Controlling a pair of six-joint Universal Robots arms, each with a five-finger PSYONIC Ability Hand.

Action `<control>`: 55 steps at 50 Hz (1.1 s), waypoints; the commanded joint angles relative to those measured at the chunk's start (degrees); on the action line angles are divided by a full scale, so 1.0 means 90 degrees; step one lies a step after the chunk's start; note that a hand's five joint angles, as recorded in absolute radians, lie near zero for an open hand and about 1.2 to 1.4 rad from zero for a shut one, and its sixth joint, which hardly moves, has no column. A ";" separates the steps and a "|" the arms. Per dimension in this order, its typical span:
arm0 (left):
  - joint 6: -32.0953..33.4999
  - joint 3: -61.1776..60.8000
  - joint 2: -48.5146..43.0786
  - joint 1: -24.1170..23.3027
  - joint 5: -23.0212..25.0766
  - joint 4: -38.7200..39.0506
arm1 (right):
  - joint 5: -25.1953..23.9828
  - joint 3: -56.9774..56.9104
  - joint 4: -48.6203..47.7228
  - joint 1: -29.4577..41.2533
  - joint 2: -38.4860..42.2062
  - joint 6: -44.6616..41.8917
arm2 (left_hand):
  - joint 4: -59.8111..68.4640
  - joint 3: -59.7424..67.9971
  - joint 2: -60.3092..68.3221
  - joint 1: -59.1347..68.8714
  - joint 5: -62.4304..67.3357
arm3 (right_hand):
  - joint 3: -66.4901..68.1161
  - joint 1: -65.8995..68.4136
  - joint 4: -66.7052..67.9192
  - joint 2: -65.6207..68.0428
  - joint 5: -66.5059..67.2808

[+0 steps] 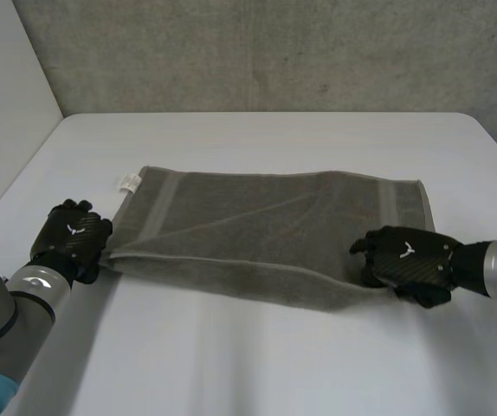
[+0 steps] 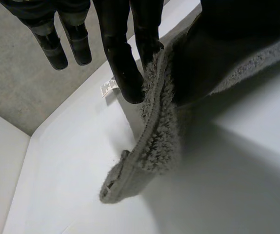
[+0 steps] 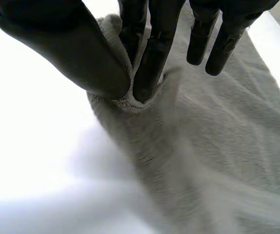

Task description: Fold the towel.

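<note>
Pinching the grey towel [image 1: 266, 230] at its near-left corner, the left hand [image 1: 71, 236] holds that edge raised off the white table [image 1: 257, 364] — the cloth lies spread between both hands — while the right hand [image 1: 409, 258] grips the near-right corner between thumb and fingers

Head view looks down from behind on the whole table [image 1: 257, 364]; wrist views sit close over opposite ends of the towel [image 1: 266, 234].
</note>
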 commanded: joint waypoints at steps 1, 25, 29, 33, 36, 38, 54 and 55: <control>-0.0006 0.0001 0.0014 -0.0018 0.0117 -0.0003 | -0.0081 0.0796 -0.0505 -0.0256 -0.0169 0.0012 | -0.0374 -0.0331 0.0300 0.0615 0.0406 | -0.0277 -0.1356 -0.0485 -0.1320 -0.1431; -0.0006 -0.0029 0.0092 0.0002 0.0117 -0.0032 | 0.0183 0.1305 -0.1981 -0.0266 -0.0208 0.1223 | -0.0374 -0.0331 0.0300 0.0615 0.0406 | -0.0277 -0.2472 -0.0485 -0.2435 -0.2547; -0.0006 -0.0019 0.0111 0.0011 0.0117 -0.0033 | 0.0329 0.1373 -0.1962 -0.0256 -0.0208 0.1125 | -0.0374 -0.0331 0.0300 0.0615 0.0406 | -0.0277 -0.3815 -0.0485 -0.3778 -0.3890; -0.0006 -0.0019 0.0112 0.0011 0.0117 -0.0033 | 0.0456 0.1373 -0.1952 -0.0276 -0.0218 0.1106 | -0.0374 -0.0331 0.0300 0.0615 0.0406 | -0.0277 -0.4378 -0.0485 -0.4341 -0.4453; -0.0006 -0.0019 0.0112 0.0012 0.0117 -0.0042 | 0.0476 0.1373 -0.1971 -0.0276 -0.0247 0.1106 | -0.0374 -0.0331 0.0300 0.0615 0.0406 | -0.0277 -0.4882 -0.0485 -0.4845 -0.4957; -0.0006 -0.0029 0.0121 0.0011 0.0117 -0.0042 | 0.0466 0.1383 -0.1971 -0.0266 -0.0286 0.1106 | -0.0374 -0.0331 0.0300 0.0615 0.0406 | -0.0277 -0.4883 -0.0485 -0.4846 -0.4958; -0.0006 -0.0038 0.0209 0.0002 0.0126 -0.0042 | 0.0075 0.1588 -0.1991 -0.0110 -0.1292 0.1116 | -0.0374 -0.0331 0.0300 0.0615 0.0406 | -0.0277 -0.4677 -0.0485 -0.4641 -0.4752; -0.0006 -0.0038 0.0209 0.0002 0.0126 -0.0042 | 0.0046 0.1588 -0.1991 -0.0052 -0.1340 0.1116 | -0.0374 -0.0331 0.0300 0.0615 0.0406 | -0.0277 -0.4677 -0.0485 -0.4641 -0.4752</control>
